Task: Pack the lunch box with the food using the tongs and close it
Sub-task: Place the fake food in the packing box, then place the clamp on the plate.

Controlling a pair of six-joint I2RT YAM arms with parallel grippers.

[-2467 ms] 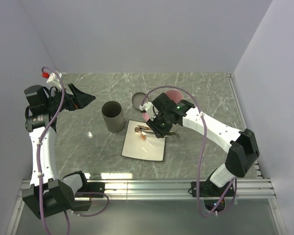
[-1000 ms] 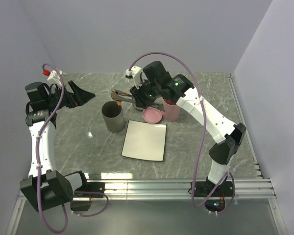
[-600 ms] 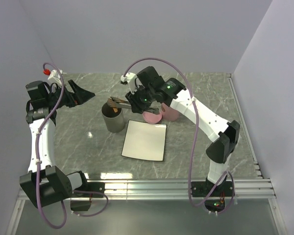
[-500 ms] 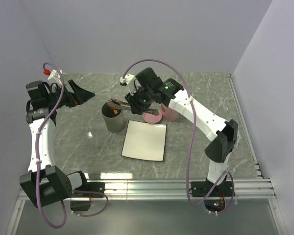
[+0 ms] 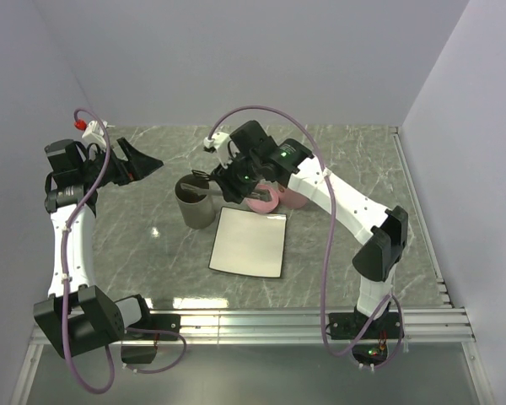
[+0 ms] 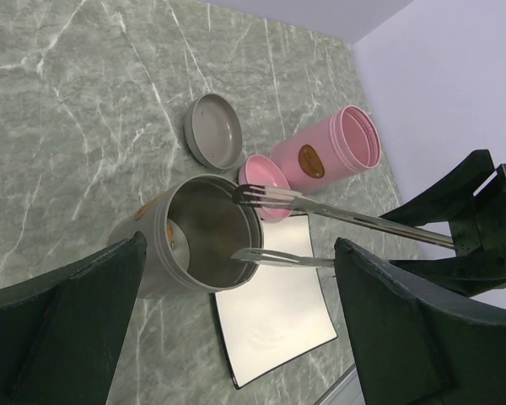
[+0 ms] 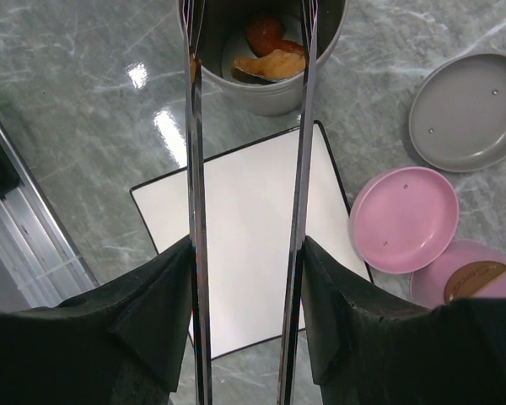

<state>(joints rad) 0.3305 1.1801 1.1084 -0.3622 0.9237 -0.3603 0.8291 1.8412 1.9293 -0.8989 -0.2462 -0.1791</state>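
Note:
My right gripper [image 7: 246,253] is shut on the silver tongs [image 7: 196,169], one finger pressing each arm from outside. The tongs' arms stand apart, and their tips reach over the mouth of the grey cylindrical lunch box [image 5: 194,201], with nothing between them. Inside the lunch box [image 7: 266,93] lie an orange-red piece [image 7: 266,34] and a tan piece [image 7: 268,63] of food. The white square plate [image 5: 249,240] beside it is bare. My left gripper [image 5: 139,164] hangs open at the back left, away from the lunch box [image 6: 198,245] and the tongs [image 6: 354,221].
A pink cylinder [image 5: 297,197] stands right of the lunch box, its pink lid [image 7: 405,219] lying flat beside it. A grey lid [image 7: 476,111] lies on the marble table farther back. A metal rail [image 5: 253,321] runs along the near edge.
My right arm carried the tongs with a brown piece from the plate to above the grey lunch box. The tongs' arms then spread and their tips are now bare. The left arm stayed still.

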